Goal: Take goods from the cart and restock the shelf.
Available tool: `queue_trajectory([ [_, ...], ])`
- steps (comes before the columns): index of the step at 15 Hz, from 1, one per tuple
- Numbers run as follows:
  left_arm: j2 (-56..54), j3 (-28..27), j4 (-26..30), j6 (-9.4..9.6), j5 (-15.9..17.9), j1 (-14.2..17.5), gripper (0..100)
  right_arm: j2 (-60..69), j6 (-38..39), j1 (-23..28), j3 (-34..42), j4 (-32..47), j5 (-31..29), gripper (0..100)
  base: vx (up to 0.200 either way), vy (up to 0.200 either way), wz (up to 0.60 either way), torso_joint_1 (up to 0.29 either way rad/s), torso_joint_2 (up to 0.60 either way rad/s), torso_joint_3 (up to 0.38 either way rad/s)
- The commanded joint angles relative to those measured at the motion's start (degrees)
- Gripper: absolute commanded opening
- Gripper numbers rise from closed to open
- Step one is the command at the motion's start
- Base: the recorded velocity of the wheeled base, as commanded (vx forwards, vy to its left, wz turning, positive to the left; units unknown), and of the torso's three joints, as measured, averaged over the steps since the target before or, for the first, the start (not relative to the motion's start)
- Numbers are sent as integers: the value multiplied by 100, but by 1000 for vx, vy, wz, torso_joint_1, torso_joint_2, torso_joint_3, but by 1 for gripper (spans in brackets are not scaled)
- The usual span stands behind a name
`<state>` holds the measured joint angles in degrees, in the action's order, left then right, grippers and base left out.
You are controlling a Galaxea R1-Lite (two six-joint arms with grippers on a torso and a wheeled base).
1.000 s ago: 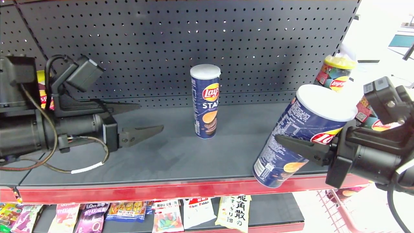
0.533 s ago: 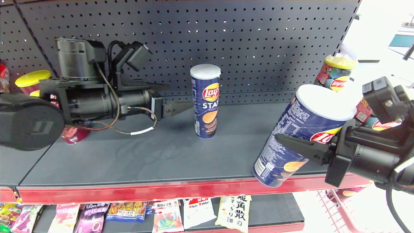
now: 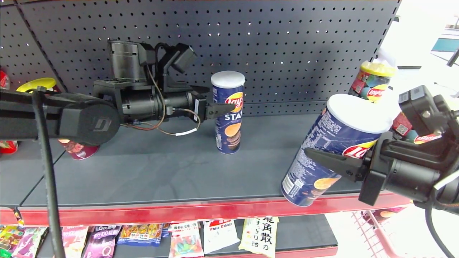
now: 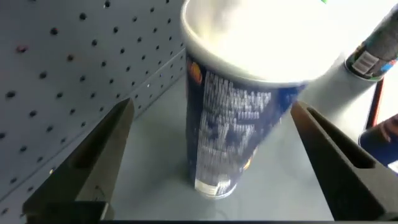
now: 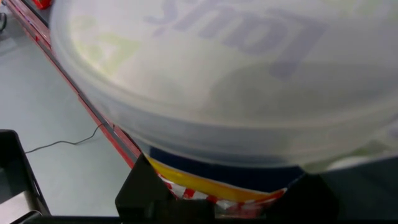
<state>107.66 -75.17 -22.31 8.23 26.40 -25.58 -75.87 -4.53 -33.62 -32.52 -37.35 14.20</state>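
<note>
A blue chip can (image 3: 228, 118) with a white lid stands upright mid-shelf, near the pegboard. My left gripper (image 3: 219, 98) is open at its upper half. In the left wrist view the can (image 4: 239, 124) sits between the two spread fingers (image 4: 93, 162), apart from both. My right gripper (image 3: 322, 152) is shut on a second blue chip can (image 3: 333, 143). That can is tilted, with its base over the shelf's red front edge (image 3: 179, 209) at the right. In the right wrist view its white lid (image 5: 217, 81) looms over the gripper (image 5: 217, 190).
A dark pegboard (image 3: 269, 43) backs the shelf. Red cans (image 3: 77, 148) with yellow lids stand at the far left, and a colourful can (image 3: 373, 84) at the far right. Snack bags (image 3: 179, 236) hang on the shelf below. A red cart (image 3: 376, 233) is at lower right.
My left arm has swung right and back toward the pegboard, bringing its open fingers around the standing can. The right arm has barely moved with its tilted can.
</note>
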Motion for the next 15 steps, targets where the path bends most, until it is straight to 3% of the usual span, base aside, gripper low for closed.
queue_trajectory([
  [1, 151, -139, -2, -5, -21, -123, 100, -24, -4, 5, 0, -9, 4, 0, 0, 0, 0, 0, 0, 0],
  [4, 476, -437, -19, 3, -259, -229, 100, -6, -4, 5, 9, 0, -5, 0, 0, 0, 0, 0, 0, 0],
  [10, 766, -727, -28, -5, -267, -360, 100, 2, -4, 49, 0, 0, -14, 0, 0, 0, 0, 0, 0, 0],
  [11, 783, -736, -19, -5, -241, -369, 0, 2, -4, 49, 0, 0, -14, 0, 0, 0, 0, 0, 0, 0],
  [15, 669, -578, 7, -5, -4, -369, 0, -6, -4, 84, 9, 0, -5, 0, 0, 0, 0, 0, 0, 0],
])
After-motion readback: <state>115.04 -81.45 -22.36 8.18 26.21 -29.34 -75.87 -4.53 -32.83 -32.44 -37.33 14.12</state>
